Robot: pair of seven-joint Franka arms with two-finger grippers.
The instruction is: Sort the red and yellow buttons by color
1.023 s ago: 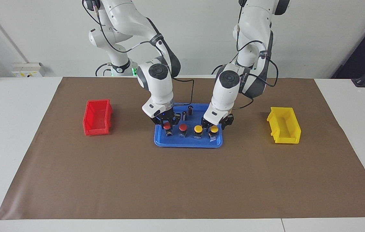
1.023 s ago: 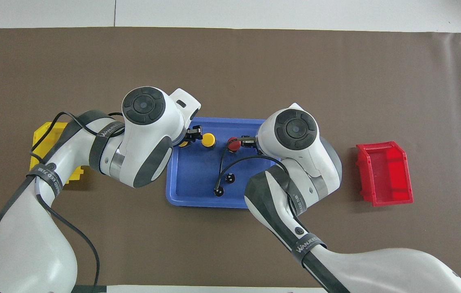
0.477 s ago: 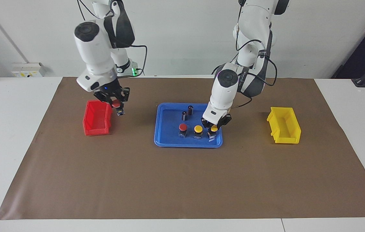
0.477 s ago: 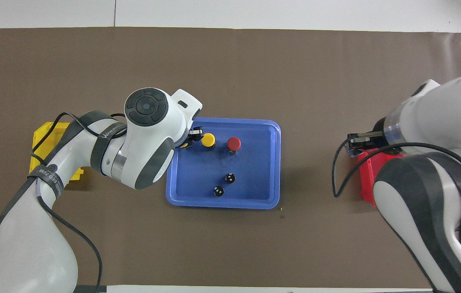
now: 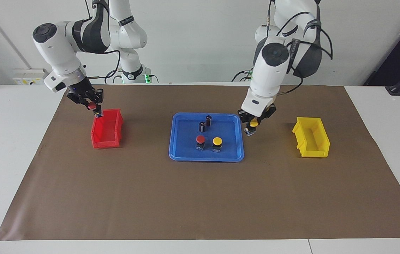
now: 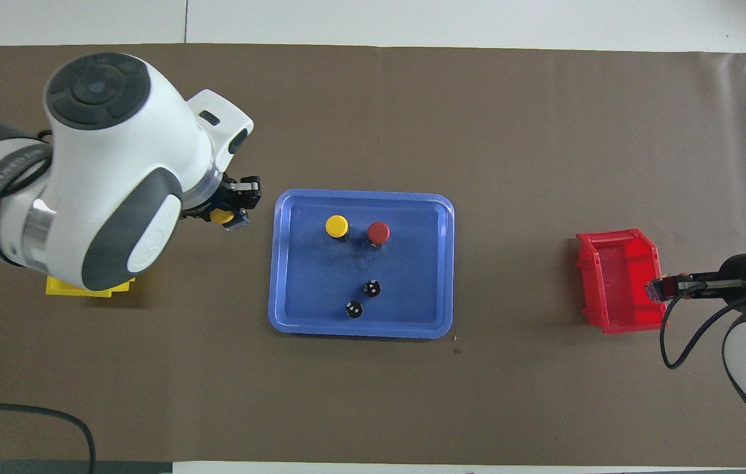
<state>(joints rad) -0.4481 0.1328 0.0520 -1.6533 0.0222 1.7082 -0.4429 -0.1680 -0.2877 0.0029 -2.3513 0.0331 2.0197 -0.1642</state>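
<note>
Item 1, right gripper (image 5: 91, 105): we are clenching a red button (image 5: 92, 106) cap-up, hanging it over the red bin (image 5: 106, 128) at its rim toward the robots' edge, so a release should drop it among its own colour.

Item 2, left gripper (image 5: 254, 122): we are gripping a yellow button (image 5: 253, 124) above the mat just off the tray (image 5: 185, 155), heading, we judge, for the yellow bin (image 5: 311, 137) at the left arm's end of the table.

Item 3, tray, mid-table: it is keeping one red button (image 5: 200, 140) and one yellow button (image 5: 217, 141) upright, side by side, awaiting later trips.

Item 4, two dark cylinders (image 5: 205, 123): these are standing in the tray nearer the robots' edge, outside the sort.
</note>
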